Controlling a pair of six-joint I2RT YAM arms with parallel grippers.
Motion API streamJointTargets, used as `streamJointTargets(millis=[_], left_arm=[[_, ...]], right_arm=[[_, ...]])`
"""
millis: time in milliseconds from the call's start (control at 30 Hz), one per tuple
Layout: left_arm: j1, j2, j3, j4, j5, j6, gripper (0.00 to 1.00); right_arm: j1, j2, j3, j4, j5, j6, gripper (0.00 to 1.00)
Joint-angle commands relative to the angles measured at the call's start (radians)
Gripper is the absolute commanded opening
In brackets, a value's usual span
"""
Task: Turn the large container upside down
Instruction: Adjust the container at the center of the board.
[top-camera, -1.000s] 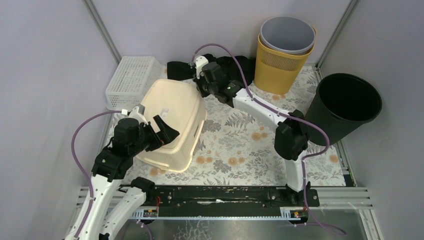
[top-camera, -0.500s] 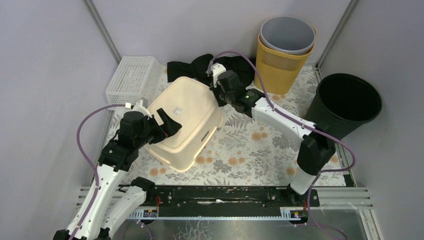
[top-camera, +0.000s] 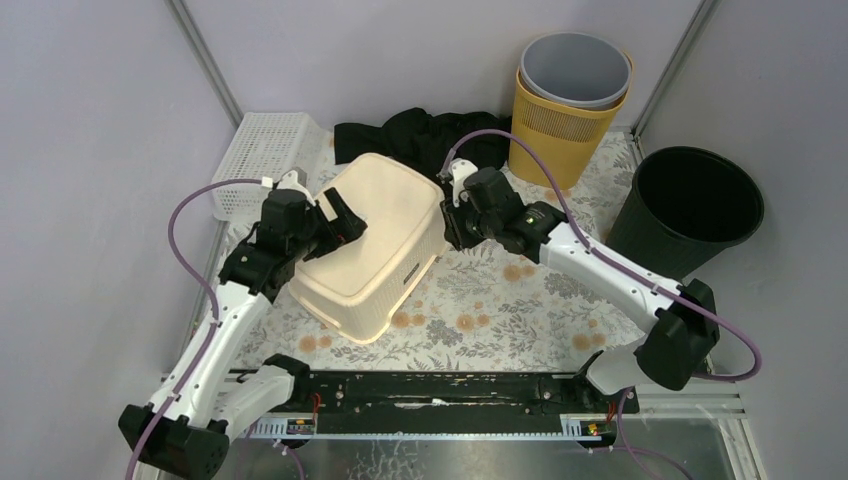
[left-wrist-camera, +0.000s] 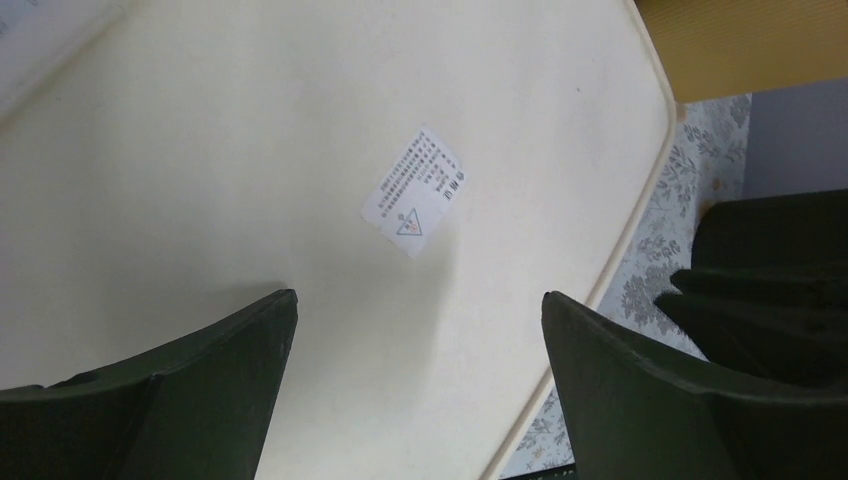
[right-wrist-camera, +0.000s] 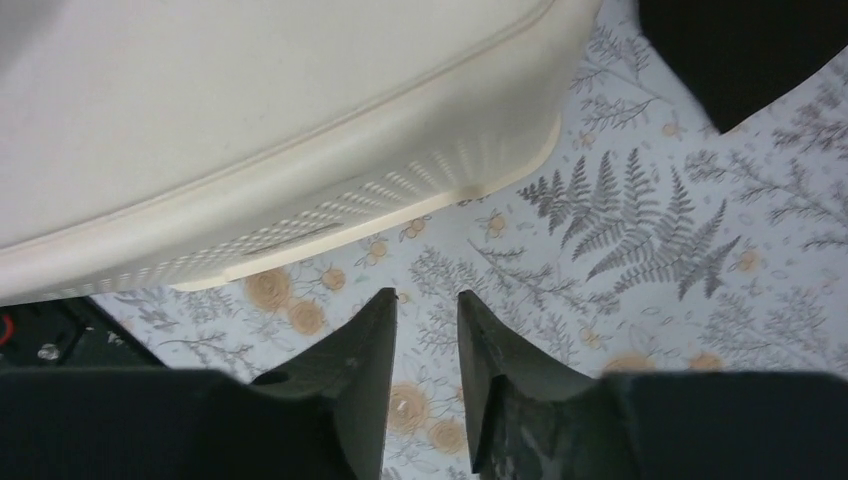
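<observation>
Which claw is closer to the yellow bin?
Right. The right claw sits beside the cream container, on the side toward the yellow bin. The left claw hovers over the container, farther away.

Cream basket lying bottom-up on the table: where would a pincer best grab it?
On the cream basket, probably the rim along its lower edge, coming in low from the side. The upturned base is broad, flat and smooth, offering nothing to close on; the rim is a thin protruding lip.

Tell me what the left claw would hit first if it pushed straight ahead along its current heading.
The upturned base of the large container, near its white label, framed by the open left claw. The gap to it is unclear.
</observation>
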Motion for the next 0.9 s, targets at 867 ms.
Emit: streamJointTargets(millis=[867], left_arm=[[0.040, -0.137, 0.258, -0.515, -0.045, -0.050, 1.00]], right_arm=[[-0.436, 0.466, 0.366, 0.181, -0.416, 0.252, 0.68]])
